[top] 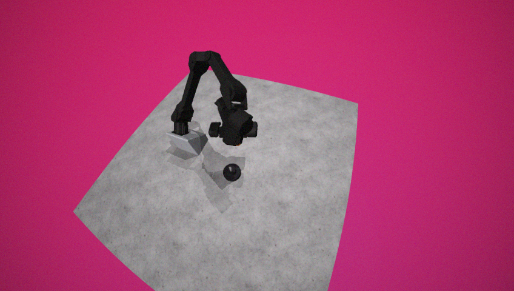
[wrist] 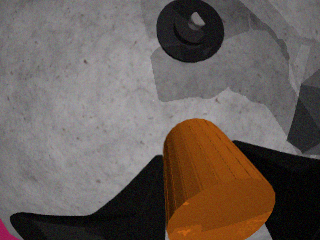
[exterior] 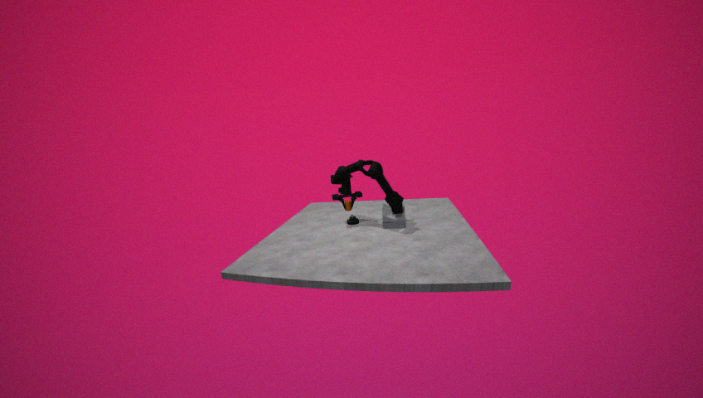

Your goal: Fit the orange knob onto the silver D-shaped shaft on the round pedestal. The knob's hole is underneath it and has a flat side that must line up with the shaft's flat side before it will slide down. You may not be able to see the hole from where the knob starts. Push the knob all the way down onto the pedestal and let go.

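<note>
Orange knob [exterior: 347, 206] [wrist: 210, 175] was in the grip, high above the pedestal [top: 231, 177] [exterior: 352, 221] [wrist: 169, 41]

I had the knob between the two fingers of the claw [top: 233, 135] [exterior: 347, 206] [wrist: 198, 155], which was closed firmly on its sides. The exterior view showed it well off the worktop [top: 281, 223] [exterior: 365, 256] [wrist: 75, 100], with its long axis nearly upright and its lower end above the level of the shaft [top: 232, 168] [exterior: 351, 215] [wrist: 197, 19]. Between knob and shaft there was an open gap.

For the coming move, the sideways relation was, in my judgement, the important one. In my wrist view the pedestal lay at the upper edge of the picture, beyond the far end of the knob, so I did not take the two as being in line. It seemed to me that the claw had to be centred over the shaft first, and only after this lowered.

The hole was underneath and I could not see it. Its flat side was therefore unknown to me, and I could not tell whether it agreed with the flat of the shaft. Probably a small turn of the wrist would be needed. If I pressed down with the flats not matched, the knob could sit on the shaft tip, or tilt inside the grip.
</note>
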Controlling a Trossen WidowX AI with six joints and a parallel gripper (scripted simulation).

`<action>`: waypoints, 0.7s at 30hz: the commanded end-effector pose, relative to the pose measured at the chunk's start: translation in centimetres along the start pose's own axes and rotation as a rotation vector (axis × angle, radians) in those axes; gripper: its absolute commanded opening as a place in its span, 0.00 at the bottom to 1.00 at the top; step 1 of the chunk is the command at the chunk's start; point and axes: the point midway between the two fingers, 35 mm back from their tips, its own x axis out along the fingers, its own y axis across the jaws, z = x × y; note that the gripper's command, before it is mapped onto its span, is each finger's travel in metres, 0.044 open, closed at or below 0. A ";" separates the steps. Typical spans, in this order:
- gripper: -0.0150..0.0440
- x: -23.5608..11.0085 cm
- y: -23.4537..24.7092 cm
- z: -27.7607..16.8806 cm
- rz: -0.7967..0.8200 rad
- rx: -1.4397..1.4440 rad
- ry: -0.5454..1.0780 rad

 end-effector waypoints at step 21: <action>0.25 2.8 -2.3 7.4 -0.004 -0.001 -0.004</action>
